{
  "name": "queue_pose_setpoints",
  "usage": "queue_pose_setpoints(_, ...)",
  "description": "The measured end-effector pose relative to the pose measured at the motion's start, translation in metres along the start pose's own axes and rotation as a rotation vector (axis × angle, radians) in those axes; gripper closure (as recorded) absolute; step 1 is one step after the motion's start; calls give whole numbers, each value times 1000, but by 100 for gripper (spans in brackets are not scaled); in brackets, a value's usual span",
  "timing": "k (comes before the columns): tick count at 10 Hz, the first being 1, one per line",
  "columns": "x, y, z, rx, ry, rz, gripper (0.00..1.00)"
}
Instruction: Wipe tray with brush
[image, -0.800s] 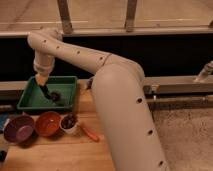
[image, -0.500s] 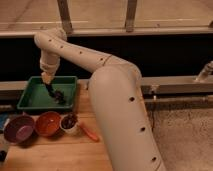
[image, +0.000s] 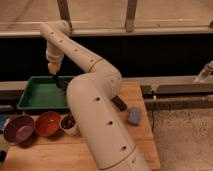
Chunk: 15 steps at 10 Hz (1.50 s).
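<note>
The gripper hangs over the far right part of the tray. How it meets the brush is too small to tell. The arm hides the tray's right end and the right side of a small bowl, whose contents are only a dark blur. A black object is half hidden behind the arm. The left edge cuts off a blue thing, the right edge a pale shape, and the bottom edge the arm's base.

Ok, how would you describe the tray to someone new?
On the wooden table, look rear left, below the gripper. The tray is the shallow green rectangle with a raised rim; the purple bowl and orange bowl before it are round.
</note>
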Motion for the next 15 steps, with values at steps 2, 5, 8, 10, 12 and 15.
queue_pose_setpoints(2, -8, -8, -1, 12, 10, -10, 100)
queue_pose_setpoints(5, -10, -11, 0, 18, 15, -14, 100)
queue_pose_setpoints(8, -9, -11, -1, 19, 15, -14, 100)
queue_pose_setpoints(10, -14, -5, 4, 14, 7, -40, 100)
queue_pose_setpoints(12, -26, 15, 11, 3, -15, -83, 100)
queue_pose_setpoints(15, -32, 35, 16, -19, -44, -120, 100)
